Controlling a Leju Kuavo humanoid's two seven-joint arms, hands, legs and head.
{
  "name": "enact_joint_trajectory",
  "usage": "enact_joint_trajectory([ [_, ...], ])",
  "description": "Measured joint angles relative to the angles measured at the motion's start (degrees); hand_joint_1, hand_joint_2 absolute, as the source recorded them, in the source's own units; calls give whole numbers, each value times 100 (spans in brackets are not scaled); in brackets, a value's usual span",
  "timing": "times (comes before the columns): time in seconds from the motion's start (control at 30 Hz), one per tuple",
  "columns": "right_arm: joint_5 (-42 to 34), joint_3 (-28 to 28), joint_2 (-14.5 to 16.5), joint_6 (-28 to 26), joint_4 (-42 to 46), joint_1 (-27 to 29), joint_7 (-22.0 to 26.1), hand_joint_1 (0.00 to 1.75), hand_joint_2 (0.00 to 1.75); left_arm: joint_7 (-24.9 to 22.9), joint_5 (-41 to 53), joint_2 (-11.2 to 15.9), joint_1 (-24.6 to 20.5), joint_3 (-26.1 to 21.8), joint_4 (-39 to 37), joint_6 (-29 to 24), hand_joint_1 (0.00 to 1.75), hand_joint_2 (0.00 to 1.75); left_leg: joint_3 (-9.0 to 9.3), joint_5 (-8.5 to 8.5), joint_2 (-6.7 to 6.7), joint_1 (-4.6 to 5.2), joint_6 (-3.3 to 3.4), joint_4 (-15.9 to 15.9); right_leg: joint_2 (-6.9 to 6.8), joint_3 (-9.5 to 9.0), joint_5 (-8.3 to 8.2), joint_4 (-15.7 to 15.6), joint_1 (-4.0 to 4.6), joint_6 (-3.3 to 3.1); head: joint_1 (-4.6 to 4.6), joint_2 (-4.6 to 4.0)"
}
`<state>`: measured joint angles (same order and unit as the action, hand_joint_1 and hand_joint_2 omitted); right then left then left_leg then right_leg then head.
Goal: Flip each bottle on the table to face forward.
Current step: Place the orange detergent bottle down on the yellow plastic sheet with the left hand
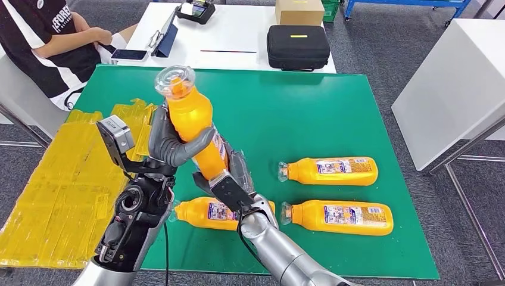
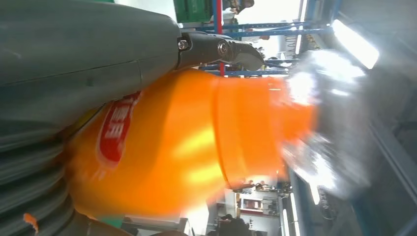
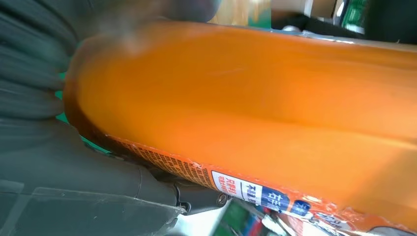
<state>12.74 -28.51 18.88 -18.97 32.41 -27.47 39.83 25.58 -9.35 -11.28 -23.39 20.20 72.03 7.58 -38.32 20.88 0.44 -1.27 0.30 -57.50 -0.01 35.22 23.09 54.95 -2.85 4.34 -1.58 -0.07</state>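
**Green table, one bottle aloft**

Green mat (image 1: 309,119) covers the table, a white desk and a seated person (image 1: 47,42) behind it. Three orange bottles (image 1: 336,215) lie on their sides on the mat. Above them, a fourth bottle (image 1: 190,119) stands nearly upright, cap up, the left hand (image 1: 170,143) wrapped round its middle and the right hand (image 1: 229,179) gripping its base.

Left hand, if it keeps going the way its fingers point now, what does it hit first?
Nothing new: the left hand is already wrapped round the raised orange bottle, fingers pointing up along it toward its cap, while the right hand grips the bottle's lower end. Past the bottle the line looks free over the green table, though depth is unclear.
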Motion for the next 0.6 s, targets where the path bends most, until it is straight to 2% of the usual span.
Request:
enact_joint_trajectory([
  [0.2,464,-60,-16,-541,144,113,-61,175,175,19,26,20,-9,7,-83,34,0,175,0,0,0,0,0,0,-1,0,0,0,0,0,0,0],
  [0.37,610,-61,-26,-697,198,207,-97,175,175,38,28,25,-7,13,-158,46,0,175,0,0,0,0,0,0,0,0,0,0,0,0,0,0],
  [0.4,624,-61,-26,-699,203,218,-110,175,175,39,27,25,-7,13,-170,46,1,175,0,0,0,0,0,0,0,0,0,0,0,0,0,0],
  [0.43,643,-61,-26,-699,209,229,-127,175,175,39,24,25,-5,13,-180,43,9,175,0,0,0,0,0,0,0,0,0,0,0,0,1,0],
  [0.47,665,-61,-26,-699,215,239,-145,175,175,40,14,25,-1,12,-188,37,46,175,0,0,0,0,0,0,0,0,0,0,0,0,0,0],
  [0.53,715,-60,-26,-699,224,259,-175,175,175,50,-41,25,25,1,-193,4,133,175,0,0,0,0,0,0,0,0,0,0,0,0,1,0],
  [0.57,737,-60,-26,-699,226,269,-182,175,175,60,-88,25,47,-10,-191,-21,168,175,-1,0,0,0,0,0,0,0,0,0,0,0,0,0],
  [0.6,759,-59,-26,-699,227,281,-185,175,175,73,-144,25,75,-24,-184,-50,175,175,-1,0,0,0,0,0,0,-1,0,0,0,0,1,0],
])
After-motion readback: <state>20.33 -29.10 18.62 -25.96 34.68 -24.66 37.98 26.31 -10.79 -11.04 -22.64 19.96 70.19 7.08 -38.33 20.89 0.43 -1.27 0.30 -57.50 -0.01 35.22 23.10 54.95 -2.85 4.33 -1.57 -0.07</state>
